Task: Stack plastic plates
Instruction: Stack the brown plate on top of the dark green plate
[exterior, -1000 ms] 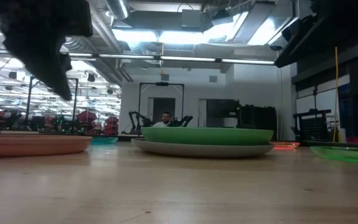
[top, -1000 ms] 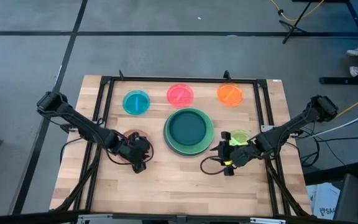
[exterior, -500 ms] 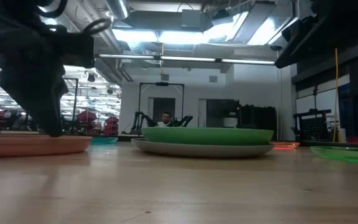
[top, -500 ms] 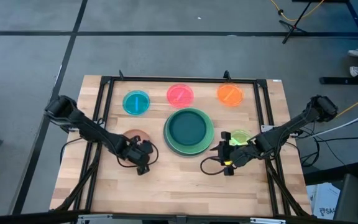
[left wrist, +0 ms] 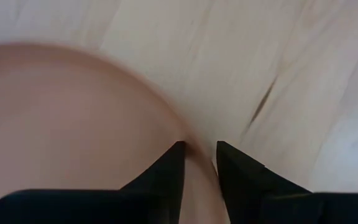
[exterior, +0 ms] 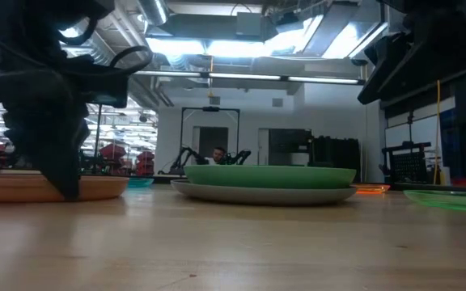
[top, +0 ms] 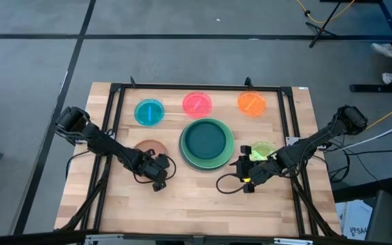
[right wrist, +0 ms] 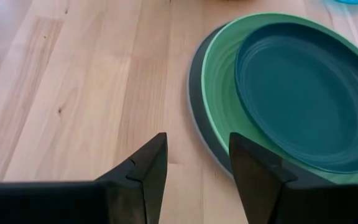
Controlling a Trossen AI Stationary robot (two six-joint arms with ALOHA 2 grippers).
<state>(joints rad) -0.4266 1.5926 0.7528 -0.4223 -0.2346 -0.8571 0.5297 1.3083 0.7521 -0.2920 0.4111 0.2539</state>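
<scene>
The brown plate (top: 148,148) lies flat on the table's left half. My left gripper (top: 158,170) is at its near-right rim, still a little open around it. The dark teal plate (top: 206,140) sits in the mint green plate (top: 227,154), which rests on the grey plate (right wrist: 196,99), mid-table. Blue (top: 148,111), pink (top: 197,103) and orange (top: 252,103) plates lie along the far side. The lime plate (top: 264,148) lies right of the stack. My right gripper (top: 244,174) hovers open beside it, its fingers (right wrist: 194,146) pointing at the stack. My left gripper (left wrist: 199,149) has the brown plate's rim (left wrist: 191,138) on its near-right side between the two fingers, one finger (left wrist: 169,167) over the inside and one (left wrist: 232,167) outside. The fingers come from above, pointing down (exterior: 65,187). The plate (exterior: 23,187) rests on the table.
Black frame rails (top: 196,88) run along the table's far side and down both sides. Bare wood (top: 196,204) spans the near half of the table. A person (exterior: 215,153) shows far off in the room behind.
My left gripper has come down from above the brown plate and shifted a little toward the table's right and near edge, ending at the plate's rim. The plates on the table have stayed where they were.
</scene>
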